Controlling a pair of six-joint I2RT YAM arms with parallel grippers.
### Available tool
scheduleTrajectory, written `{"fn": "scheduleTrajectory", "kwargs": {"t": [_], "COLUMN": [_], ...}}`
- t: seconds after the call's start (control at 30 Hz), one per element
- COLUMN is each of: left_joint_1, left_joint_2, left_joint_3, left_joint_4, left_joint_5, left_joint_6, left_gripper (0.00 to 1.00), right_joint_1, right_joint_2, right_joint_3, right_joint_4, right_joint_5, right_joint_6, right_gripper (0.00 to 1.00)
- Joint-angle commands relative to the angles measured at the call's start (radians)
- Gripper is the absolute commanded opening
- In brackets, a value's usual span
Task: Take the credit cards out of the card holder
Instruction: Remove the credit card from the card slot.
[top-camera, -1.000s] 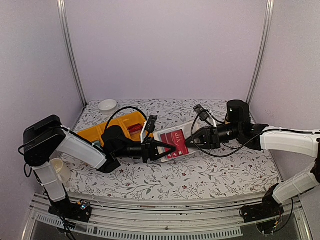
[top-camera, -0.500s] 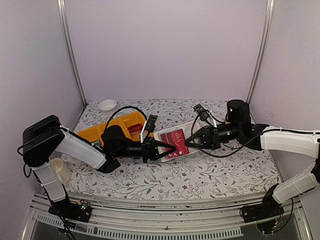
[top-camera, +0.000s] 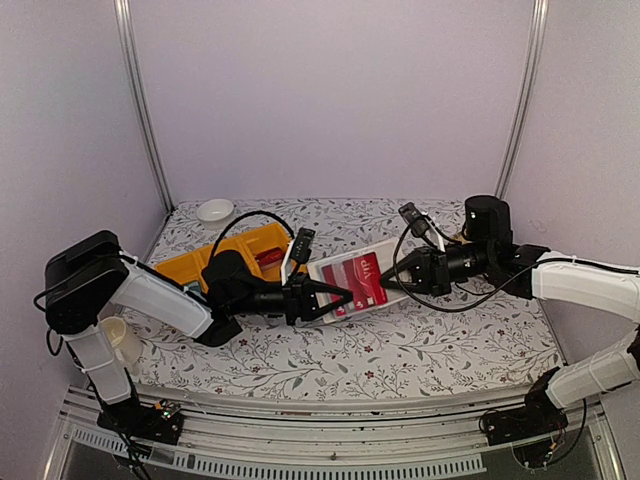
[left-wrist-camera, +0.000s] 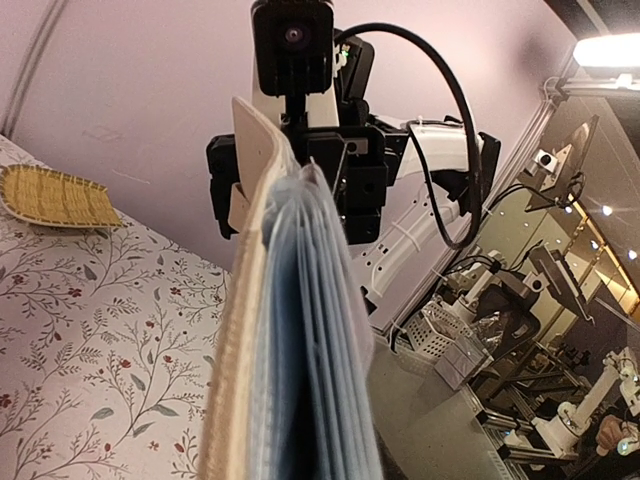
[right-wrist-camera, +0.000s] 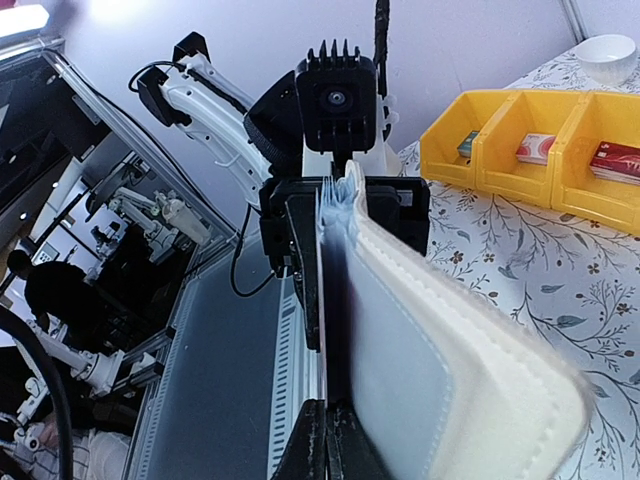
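Note:
The card holder (top-camera: 330, 271) is held tilted above mid-table, with a whitish cover and pale blue leaves. My left gripper (top-camera: 340, 297) is shut on its near left edge. In the left wrist view the card holder (left-wrist-camera: 290, 330) stands edge-on and hides my fingers. A red credit card (top-camera: 362, 277) sticks out of a sleeve towards the right. My right gripper (top-camera: 386, 284) is shut on that card's right edge. In the right wrist view the right gripper (right-wrist-camera: 335, 435) has its fingertips pressed together beside the card holder (right-wrist-camera: 440, 370), and the card shows only as a thin sliver.
Yellow bins (top-camera: 195, 263) with red cards (top-camera: 268, 257) inside sit behind my left arm; the yellow bins (right-wrist-camera: 520, 150) also show in the right wrist view. A white bowl (top-camera: 215, 210) stands at the back left, a woven basket (left-wrist-camera: 55, 197) at the back right, and a pale cup (top-camera: 120, 340) near the left edge.
My right gripper has shut on the red card and drawn back to the right, sliding the card partly out of the holder. The left arm has stayed in place.

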Motion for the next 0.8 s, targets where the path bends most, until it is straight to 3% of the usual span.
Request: {"fn": "scheduleTrajectory", "kwargs": {"t": [0.0, 0.23, 0.4, 0.77], "left_joint_1": [0.000, 0.000, 0.008, -0.003], "left_joint_2": [-0.019, -0.021, -0.041, -0.008], "left_joint_3": [-0.002, -0.010, -0.025, 0.032], "left_joint_4": [0.070, 0.075, 0.001, -0.020], "left_joint_5": [0.047, 0.042, -0.018, -0.012], "left_joint_6": [0.002, 0.000, 0.029, 0.024], "left_gripper": [0.16, 0.10, 0.01, 0.00], "right_joint_1": [-0.037, -0.052, -0.097, -0.061], "right_joint_2": [-0.027, -0.035, -0.075, -0.016], "right_joint_3": [0.024, 0.062, 0.087, 0.058], "right_joint_4": [-0.044, -0.141, -0.237, -0.108], "right_joint_5": [0.034, 0.050, 0.066, 0.008], "right_joint_6": [-0.032, -0.088, -0.152, -0.079], "right_gripper": [0.01, 0.01, 0.01, 0.01]}}
